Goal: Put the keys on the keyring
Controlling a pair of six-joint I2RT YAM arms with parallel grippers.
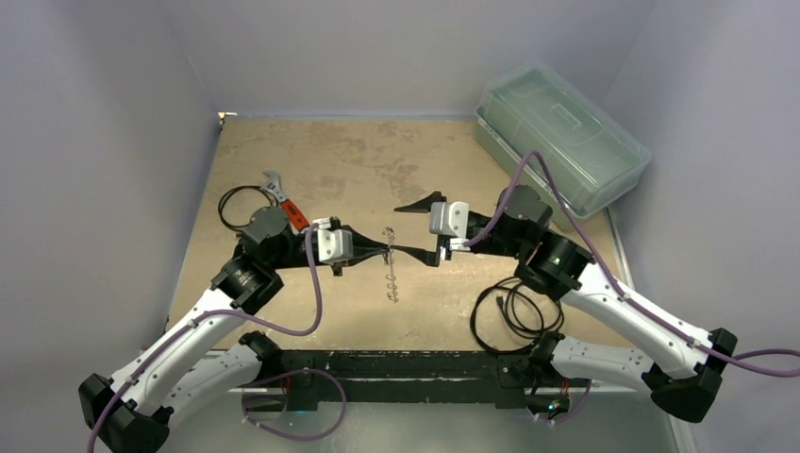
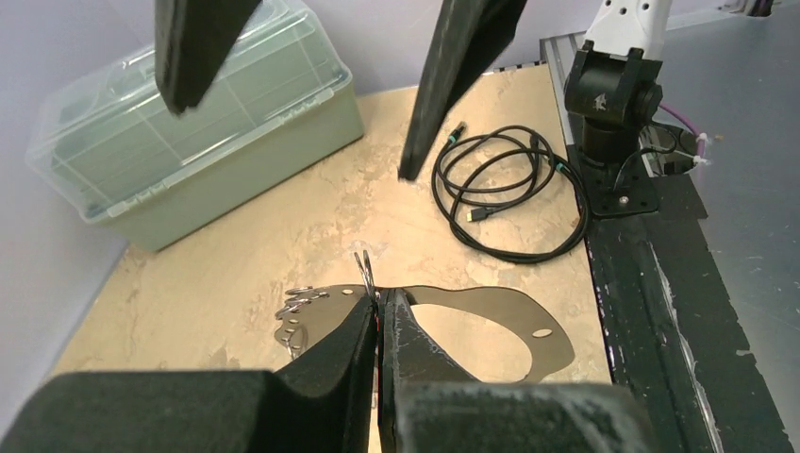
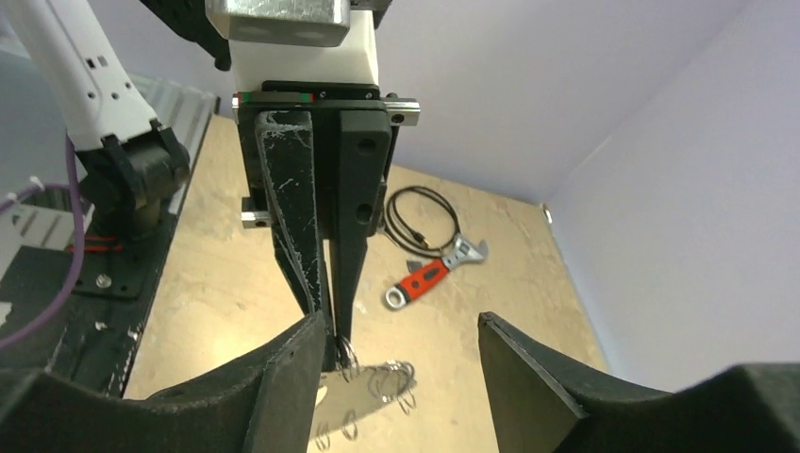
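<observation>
Base rail [image 1: 396, 364]: a black bar at 6 o'clock on the table [image 1: 311, 151], with both arms rising from it.
Near cable [image 1: 514, 311]: a black coil lying flat at 4 o'clock from the table's middle, by the right arm's base.
Left gripper [image 1: 383, 249]: reaches in from 9 o'clock, its fingers pressed together and pinching the keyring [image 1: 390, 269] at the top of the plate.
Keyring: at the table's middle, hanging from that pinch above the surface. It is a flat metal plate with an oval cutout, seen edge-on from above, with small rings [image 3: 387, 385] strung on its lower rim.
Keys: I cannot tell any apart among the small bits on the plate.
Right gripper [image 1: 401, 229]: comes in from 3 o'clock with its fingers spread wide, one to each side of the plate's top. The lower finger is above the left fingertips, clear of them.
Wrench [image 1: 283, 200]: red-handled, flat on the table at 10 o'clock.
Far cable [image 1: 241, 206]: a black coil beside the wrench, toward 9 o'clock.
Box [image 1: 563, 137]: clear-lidded and pale green, lid shut, in the far corner at 2 o'clock.
</observation>
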